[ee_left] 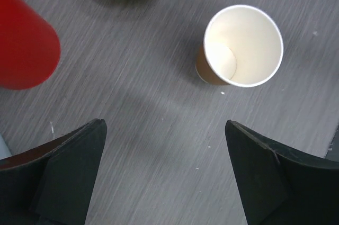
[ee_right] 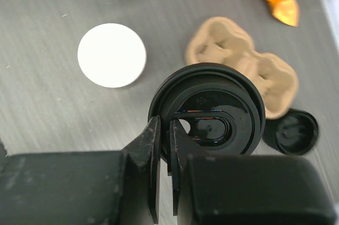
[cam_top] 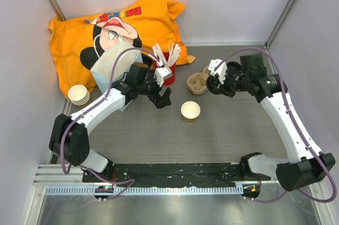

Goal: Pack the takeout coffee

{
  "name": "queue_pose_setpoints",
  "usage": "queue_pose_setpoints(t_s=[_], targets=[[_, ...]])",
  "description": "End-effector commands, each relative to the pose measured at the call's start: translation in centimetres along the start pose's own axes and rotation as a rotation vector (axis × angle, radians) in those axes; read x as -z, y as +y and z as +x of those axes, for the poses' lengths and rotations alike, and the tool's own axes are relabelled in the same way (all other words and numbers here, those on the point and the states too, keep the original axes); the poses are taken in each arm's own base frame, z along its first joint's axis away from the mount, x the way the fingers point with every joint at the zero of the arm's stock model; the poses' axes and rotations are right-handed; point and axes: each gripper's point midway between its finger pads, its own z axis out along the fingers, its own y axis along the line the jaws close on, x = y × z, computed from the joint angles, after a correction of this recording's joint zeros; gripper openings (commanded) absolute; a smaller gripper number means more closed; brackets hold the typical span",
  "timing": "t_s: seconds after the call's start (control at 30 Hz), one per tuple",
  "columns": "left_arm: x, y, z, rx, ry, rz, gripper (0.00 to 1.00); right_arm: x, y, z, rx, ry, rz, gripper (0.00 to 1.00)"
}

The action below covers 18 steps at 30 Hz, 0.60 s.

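Note:
The takeout coffee's brown paper cup (cam_top: 190,110) stands upright on the grey table with no lid on, its white inside empty (ee_left: 241,47). My left gripper (cam_top: 163,99) hovers open just to the cup's left, with only bare table between its fingers (ee_left: 164,124). In the right wrist view my right gripper (ee_right: 164,124) is shut on the rim of a round black lid (ee_right: 212,114), held in the air above the table. The open cup (ee_right: 112,54) lies nearer to me and to the left of that lid.
A red cup of white sticks (cam_top: 168,71) stands behind the left gripper. A cardboard cup carrier (cam_top: 198,82) sits under the right gripper, with another black lid (ee_right: 291,132) beside it. A stack of paper cups (cam_top: 79,94) and an orange bag (cam_top: 116,29) are at the back left.

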Motion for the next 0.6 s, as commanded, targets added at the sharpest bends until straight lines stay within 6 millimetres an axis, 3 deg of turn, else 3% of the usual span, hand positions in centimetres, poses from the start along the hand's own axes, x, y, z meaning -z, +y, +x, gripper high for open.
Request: queue_pose_setpoints(t_s=[0.0,0.1,0.27,0.57], targets=[[0.1,0.0,-2.5,0.167,-0.071,0.099,1.0,-1.6,2.7,-0.2,0.047,0.035,-0.1,0.01],[-0.2,-0.7,-2.7,0.292,-0.082,0.221,1.0,-3.4,4.6,0.0,0.059,0.045,-0.176,0.01],[-1.4,0.4,-2.0,0.447,-0.115,0.241,1.0,-5.3,7.1,0.1,0.082,0.027,-0.29,0.01],[-1.3,0.3,-3.0,0.528,-0.178,0.248,1.0,-7.9,9.7,0.5,0.134,0.034,-0.385,0.01]])
